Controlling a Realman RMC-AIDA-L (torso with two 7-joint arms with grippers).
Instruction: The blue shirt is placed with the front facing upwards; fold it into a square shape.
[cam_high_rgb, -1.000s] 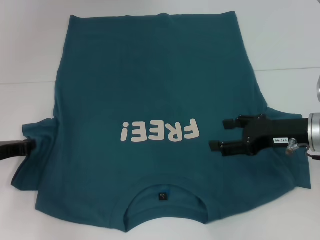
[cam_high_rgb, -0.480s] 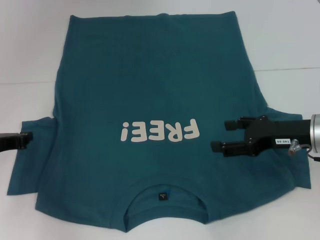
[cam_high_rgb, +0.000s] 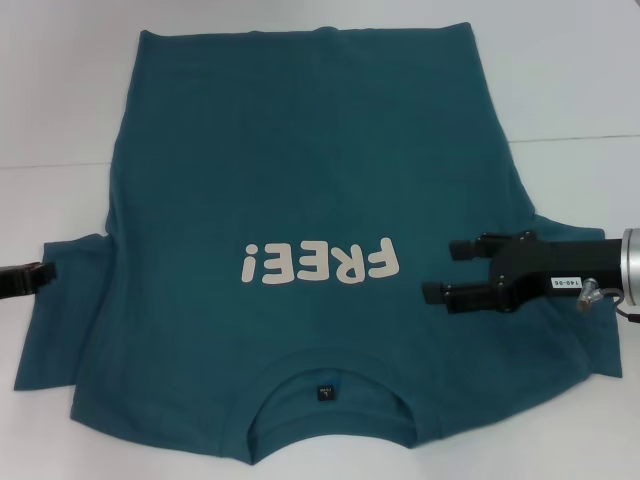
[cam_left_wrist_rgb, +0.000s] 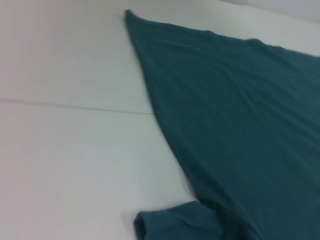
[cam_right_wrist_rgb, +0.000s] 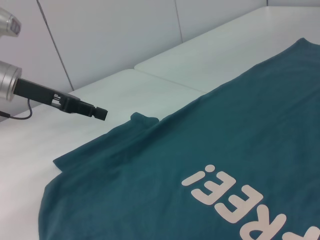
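My right gripper (cam_high_rgb: 447, 268) hovers open over the dark teal-blue cotton T-shirt (cam_high_rgb: 300, 180), spread flat beneath it, lettering just beyond its fingertips. My left gripper (cam_high_rgb: 35, 277), state unclear, sits beside the sleeve; both should pinch edges evenly.

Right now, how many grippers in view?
2. The left gripper sits at the table's left edge beside the blue shirt's sleeve; the right gripper hovers open over the shirt, right of the FREE! lettering.
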